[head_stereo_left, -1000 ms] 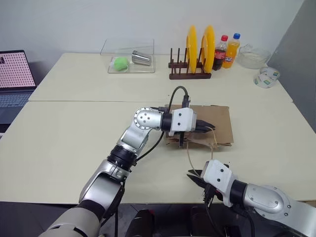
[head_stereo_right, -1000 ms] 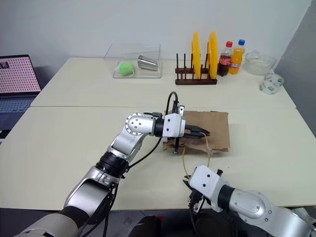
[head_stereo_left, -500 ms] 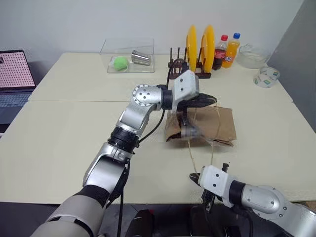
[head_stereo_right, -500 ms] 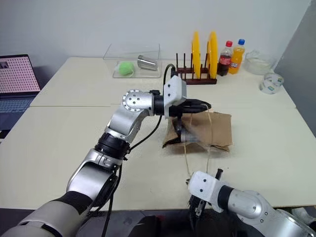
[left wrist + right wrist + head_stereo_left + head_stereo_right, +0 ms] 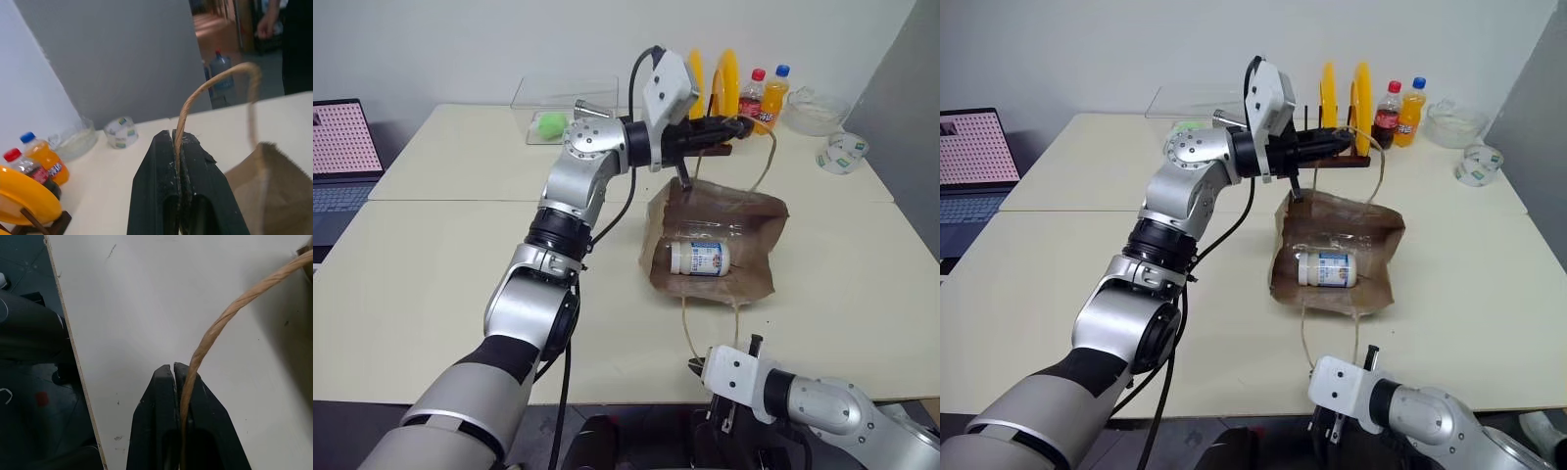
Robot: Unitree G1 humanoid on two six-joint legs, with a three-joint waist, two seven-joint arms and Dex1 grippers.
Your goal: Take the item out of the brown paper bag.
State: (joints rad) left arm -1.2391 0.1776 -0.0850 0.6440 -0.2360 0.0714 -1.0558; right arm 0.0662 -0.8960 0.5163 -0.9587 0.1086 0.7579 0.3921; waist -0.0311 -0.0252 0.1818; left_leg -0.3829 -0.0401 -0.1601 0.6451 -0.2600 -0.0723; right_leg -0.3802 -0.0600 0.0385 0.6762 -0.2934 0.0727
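Note:
The brown paper bag (image 5: 754, 223) stands pulled open in the middle of the table, its mouth facing me. The item, a small white bottle (image 5: 699, 258) with a bluish label, lies on its side inside. My left gripper (image 5: 729, 125) is raised above the bag near the plate rack, shut on the bag's upper cord handle (image 5: 215, 81). At the table's near edge my right gripper (image 5: 696, 365) is shut on the lower cord handle (image 5: 686, 318), which runs taut from the bag's lower lip; the cord (image 5: 230, 308) passes between its fingers.
Behind the bag a wooden rack holds yellow plates (image 5: 726, 80), with a cola bottle (image 5: 755, 98), an orange soda bottle (image 5: 773, 98) and a glass bowl (image 5: 815, 110) to its right. A tape roll (image 5: 843, 154) lies at the right, a clear box (image 5: 558, 110) at the back, a laptop (image 5: 342, 147) at the far left.
My left gripper has risen with the upper handle, lifting the flat bag's top side so that its mouth opened and the bottle came into sight. The right gripper has sunk a little.

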